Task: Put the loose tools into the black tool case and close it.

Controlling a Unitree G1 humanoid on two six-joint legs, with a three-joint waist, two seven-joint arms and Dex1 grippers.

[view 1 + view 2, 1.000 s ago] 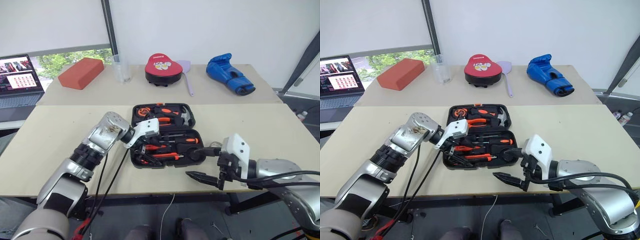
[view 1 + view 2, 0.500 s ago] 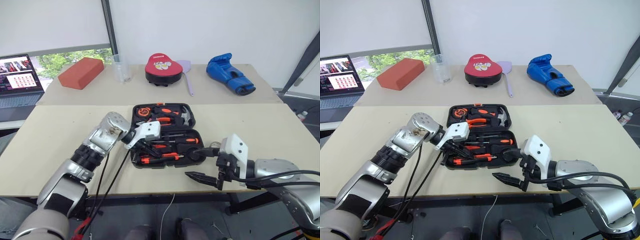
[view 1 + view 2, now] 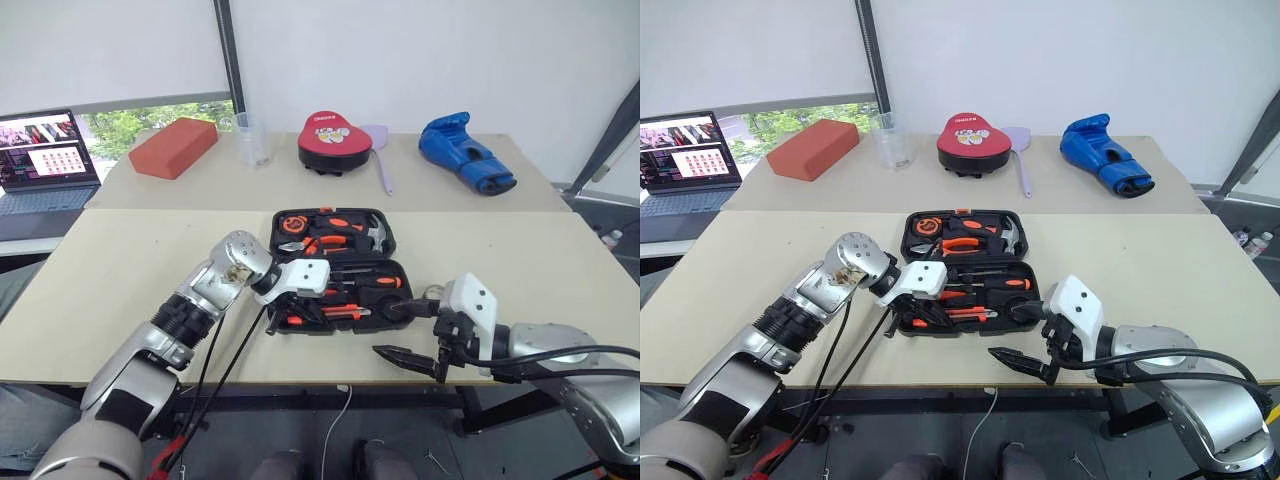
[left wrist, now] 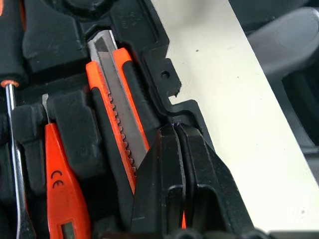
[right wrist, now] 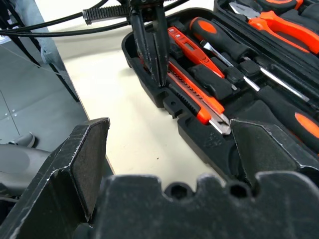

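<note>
Open black tool case [image 3: 335, 270] on the desk [image 3: 120, 300], nearest first: right tool [image 3: 1025, 340] spread wide and empty at the near edge; left tool [image 4: 179, 164] clenched, tips against the utility knife [image 4: 117, 94] (seated in its recess). Risk: prying the knife loose, or lid fouling proud tools.

Red brick [image 3: 173, 146], blue boxing glove [image 3: 465, 151]
</note>
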